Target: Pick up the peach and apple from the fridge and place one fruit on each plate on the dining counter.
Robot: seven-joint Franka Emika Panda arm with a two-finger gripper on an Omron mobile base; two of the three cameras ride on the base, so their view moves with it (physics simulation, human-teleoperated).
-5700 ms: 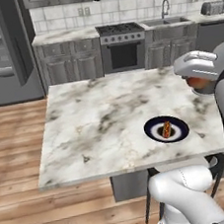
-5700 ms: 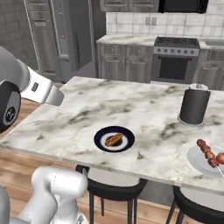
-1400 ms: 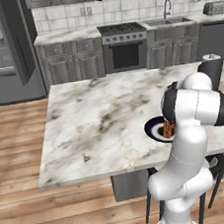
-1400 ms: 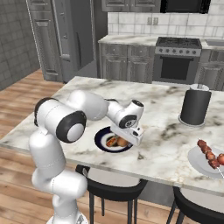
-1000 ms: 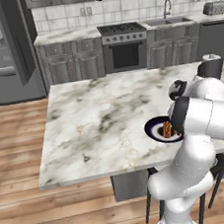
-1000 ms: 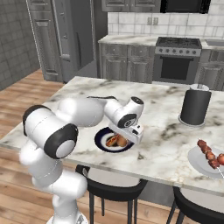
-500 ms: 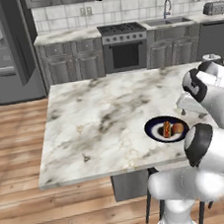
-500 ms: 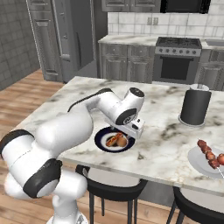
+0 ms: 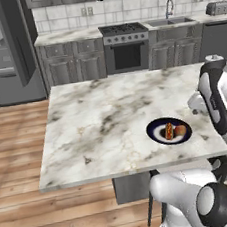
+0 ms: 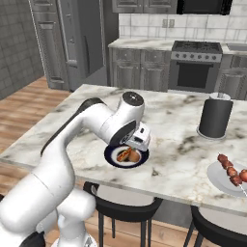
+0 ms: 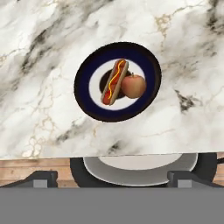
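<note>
While the arm hangs over the dining counter [image 9: 101, 122], a fruit lies on the dark navy plate [image 11: 83, 98], touching the right side of a hot dog [image 11: 114, 82] in the hand view. It is orange-red with a small stem that I can see, so I take it for the apple [image 11: 133, 85]. The gripper [image 10: 139, 138] sits above the plate's far edge, its fingers hidden, so I cannot tell whether they are apart or together. Well to the right a pale plate [image 10: 219, 179] holds skewered meat [image 10: 231, 174], beyond it a dark canister [image 10: 215, 116].
</note>
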